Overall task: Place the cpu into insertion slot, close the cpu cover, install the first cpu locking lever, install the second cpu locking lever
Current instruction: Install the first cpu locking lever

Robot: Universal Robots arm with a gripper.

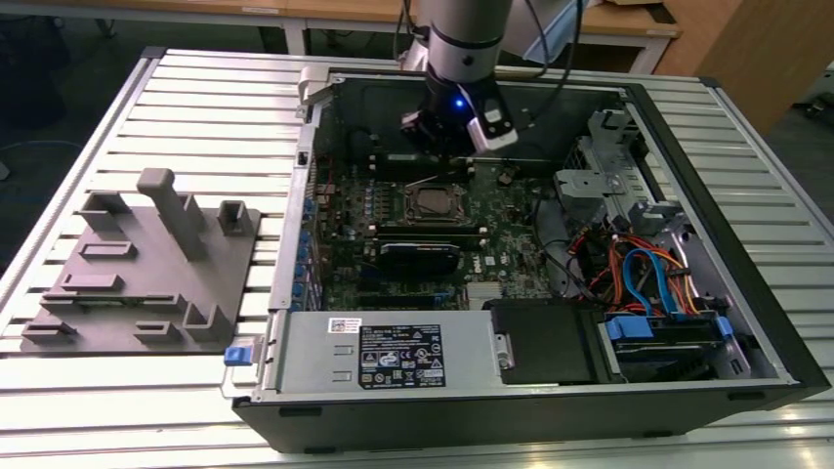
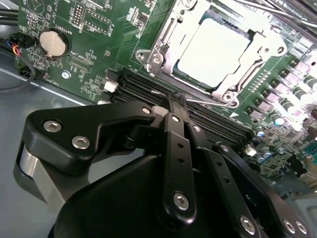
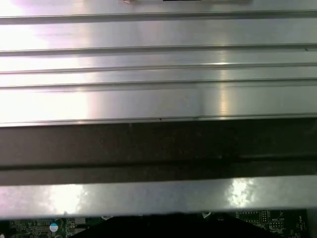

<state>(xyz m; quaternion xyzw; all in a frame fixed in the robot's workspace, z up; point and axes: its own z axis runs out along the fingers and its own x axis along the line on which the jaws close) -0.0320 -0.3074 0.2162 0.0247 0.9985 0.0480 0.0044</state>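
Now I see the gripper [image 2: 174,100] with its jaws together over the memory slots [image 2: 208,119], its tip touching a thin locking lever [image 2: 210,102] beside the insertion slot [image 2: 163,54]. The cpu [image 2: 213,49] sits inside under the closed cpu cover [image 2: 270,42].
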